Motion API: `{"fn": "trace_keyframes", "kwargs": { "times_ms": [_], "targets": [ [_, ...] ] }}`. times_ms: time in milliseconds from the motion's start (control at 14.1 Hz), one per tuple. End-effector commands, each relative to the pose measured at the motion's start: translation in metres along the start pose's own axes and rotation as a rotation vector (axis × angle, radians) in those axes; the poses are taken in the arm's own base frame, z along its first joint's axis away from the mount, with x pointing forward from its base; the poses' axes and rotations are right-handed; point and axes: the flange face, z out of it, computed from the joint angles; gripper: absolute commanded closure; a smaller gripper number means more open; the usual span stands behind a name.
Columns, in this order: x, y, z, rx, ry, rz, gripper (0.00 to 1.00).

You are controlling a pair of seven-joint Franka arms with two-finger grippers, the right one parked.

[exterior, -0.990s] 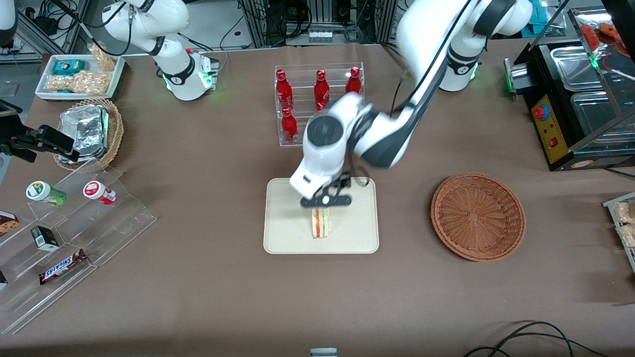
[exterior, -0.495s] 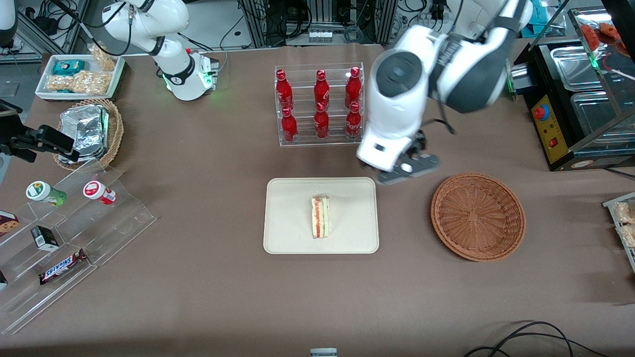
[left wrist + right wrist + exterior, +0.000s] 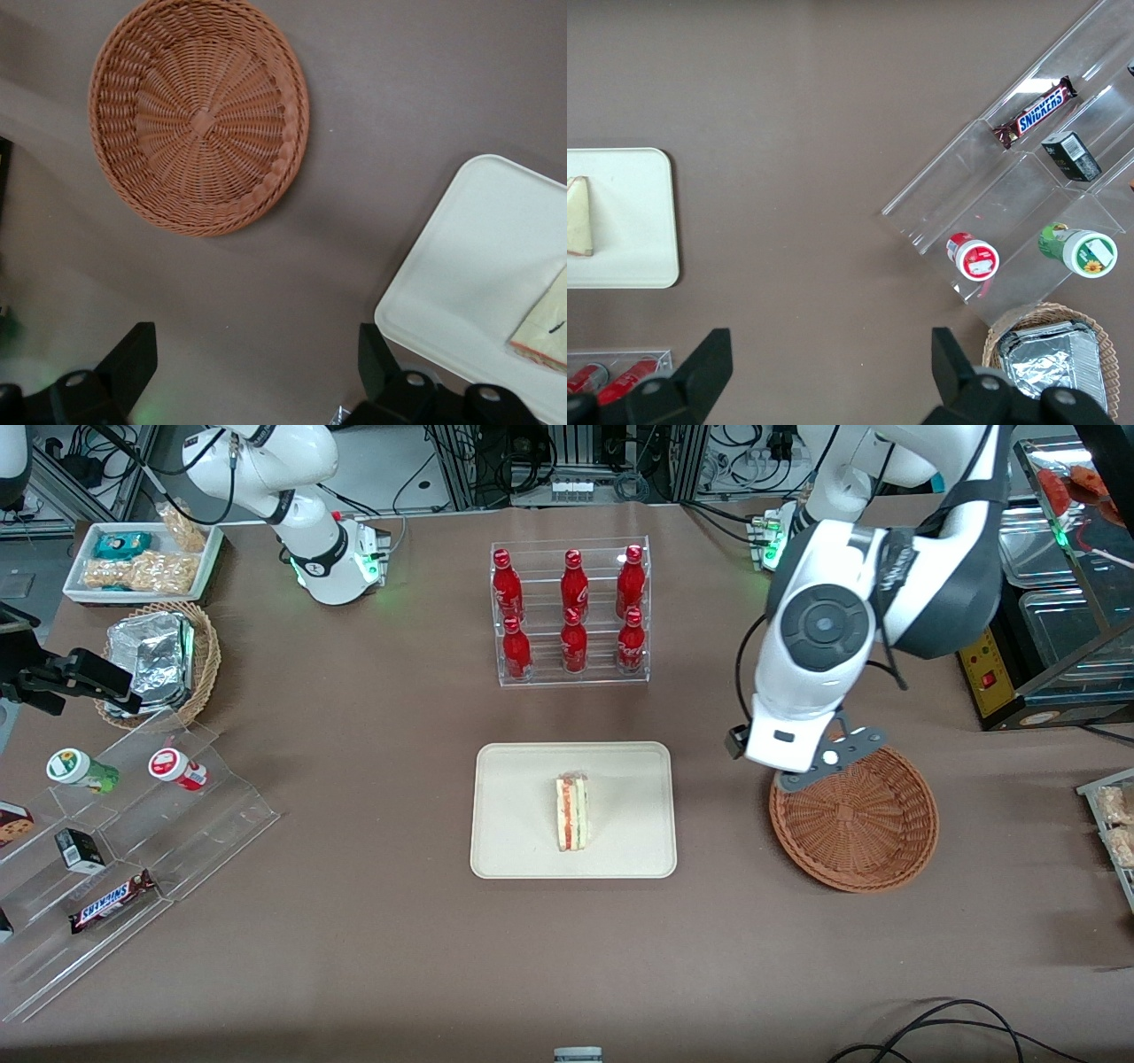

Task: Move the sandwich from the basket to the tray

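The sandwich [image 3: 573, 825] lies on the tray [image 3: 514, 841] at the middle of the bench [image 3: 372, 939]. The end effector [image 3: 255, 376] hangs above the basket [image 3: 855, 813] rim, its fingers [image 3: 133, 359] spread wide and holding nothing. The basket holds nothing.

The worktop [image 3: 372, 939] is covered in plain brown cloth. Near its middle lies the tray [image 3: 523, 824], with the basket [image 3: 873, 837] beside it toward the working arm's end. A clear rack [image 3: 571, 615] of red bottles stands farther from the front camera than the tray. Toward the parked arm's end sit a stepped clear stand [image 3: 177, 824] of snacks, a tan basket [image 3: 205, 657] of foil packs and a white tray [image 3: 142, 558]. The gripper [image 3: 819, 766] hangs above the basket's rim, its fingers spread apart.
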Motion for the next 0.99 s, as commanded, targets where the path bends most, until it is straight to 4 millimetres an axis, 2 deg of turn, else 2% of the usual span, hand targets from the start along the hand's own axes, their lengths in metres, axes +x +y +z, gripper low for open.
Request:
{"fn": "trace_keyframes", "kwargs": {
  "times_ms": [0,141,212,283,354,424,495,707,919],
  "targets": [
    [-0.007,-0.027,-0.007,-0.024,-0.008,-0.005,0.0],
    [0.021,-0.058,-0.007,-0.042,-0.036,-0.022,0.0],
    [0.013,-0.054,-0.012,-0.052,-0.035,0.015,0.0],
    [0.025,-0.068,-0.009,-0.057,-0.046,0.01,0.0],
    [0.021,-0.072,-0.015,-0.064,-0.053,0.065,0.0],
    [0.032,-0.091,-0.017,-0.067,-0.067,0.092,0.0],
    [0.032,-0.106,-0.024,-0.069,-0.078,0.153,0.0],
    [0.043,-0.166,-0.034,-0.096,-0.09,0.257,0.0],
    [0.047,-0.201,-0.046,-0.142,-0.086,0.357,0.0]
  ]
}}
